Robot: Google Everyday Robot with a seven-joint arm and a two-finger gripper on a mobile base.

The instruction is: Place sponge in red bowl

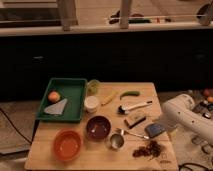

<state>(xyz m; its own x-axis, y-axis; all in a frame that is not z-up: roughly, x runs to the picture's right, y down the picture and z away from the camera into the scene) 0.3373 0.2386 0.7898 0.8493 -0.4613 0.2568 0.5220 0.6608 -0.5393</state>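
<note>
The small blue-grey rectangular soft sponge (154,130) lies at the lower right of the wooden table (100,162), just beside the white arm's gripper (168,132), whose grip cannot be told, well apart from the round red bowl (67,145) at lower left, so the carry looks undone.

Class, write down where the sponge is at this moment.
In the camera view the sponge is near the right edge of the table, just right of the brown block, with the gripper at its right side.
</note>
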